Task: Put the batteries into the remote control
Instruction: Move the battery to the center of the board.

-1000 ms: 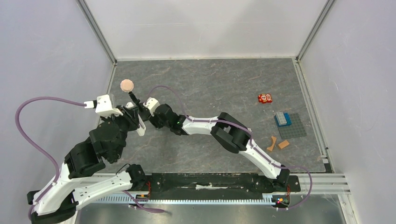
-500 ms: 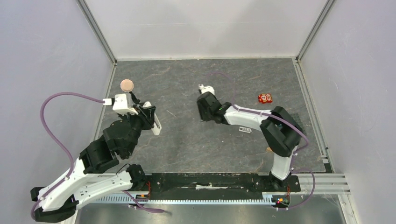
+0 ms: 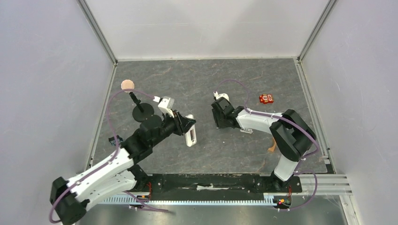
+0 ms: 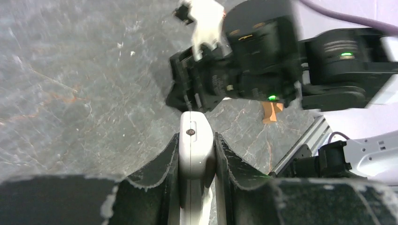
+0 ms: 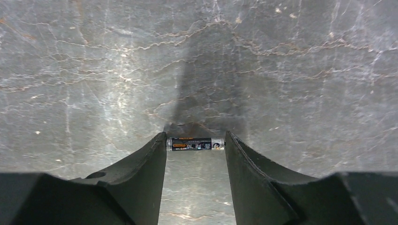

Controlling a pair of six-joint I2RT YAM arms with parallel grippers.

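Note:
My left gripper (image 3: 187, 125) is shut on the white remote control (image 3: 191, 132) and holds it edge-on above the floor, left of centre. In the left wrist view the remote (image 4: 196, 152) sits clamped between both fingers (image 4: 164, 161), its end pointing at the right gripper's black body (image 4: 220, 79). My right gripper (image 3: 218, 118) is right of centre and faces the remote. In the right wrist view a small dark battery (image 5: 195, 144) spans the gap between its fingertips (image 5: 158, 150), lying on the floor, not yet gripped. No other battery shows.
A red block (image 3: 266, 98) lies at the right. A tan wooden piece (image 3: 271, 148) peeks out beside the right arm and shows in the left wrist view (image 4: 271, 111). A small pale strip (image 3: 246, 131) lies under the right arm. A peach disc (image 3: 127, 85) lies far left.
My left arm has swung right, carrying the remote toward the centre. My right arm has pulled back from the left side to right of centre and now faces the remote.

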